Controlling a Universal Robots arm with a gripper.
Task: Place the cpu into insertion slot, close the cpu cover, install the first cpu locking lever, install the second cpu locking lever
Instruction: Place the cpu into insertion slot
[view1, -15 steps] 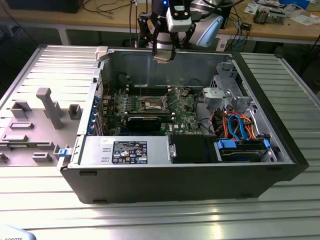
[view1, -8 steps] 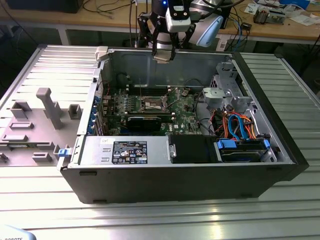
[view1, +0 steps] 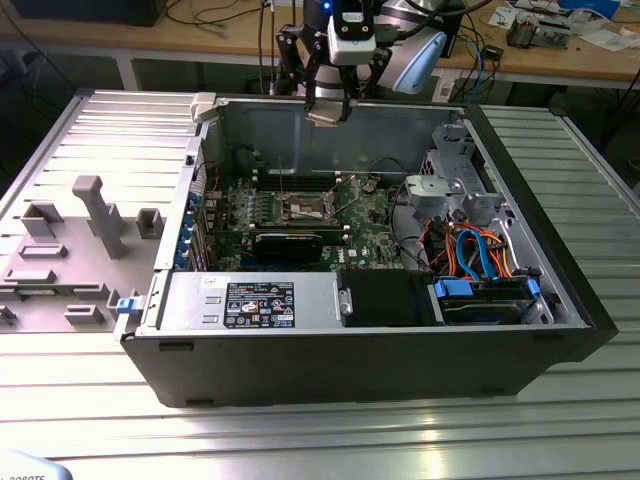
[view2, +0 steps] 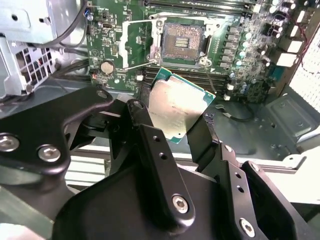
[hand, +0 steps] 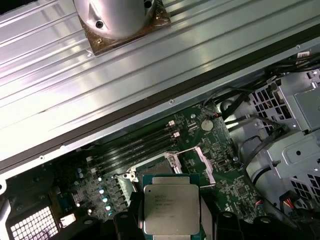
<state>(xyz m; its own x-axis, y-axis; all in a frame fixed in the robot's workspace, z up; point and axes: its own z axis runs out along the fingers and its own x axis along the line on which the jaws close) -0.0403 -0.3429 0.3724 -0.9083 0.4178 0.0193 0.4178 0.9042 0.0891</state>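
The hand pinches the cpu by two opposite edges, its black fingers pressed against the chip. In the exterior view it hangs with the chip above the far wall of the open case, apart from the green board inside. The slot lies bare on the board, its cover swung open beside it. Long memory slots run just beside the slot, and a black card sits near it. Toward the exterior view's right the case holds a metal drive cage and blue and orange cables. The case rests on the ribbed bench.
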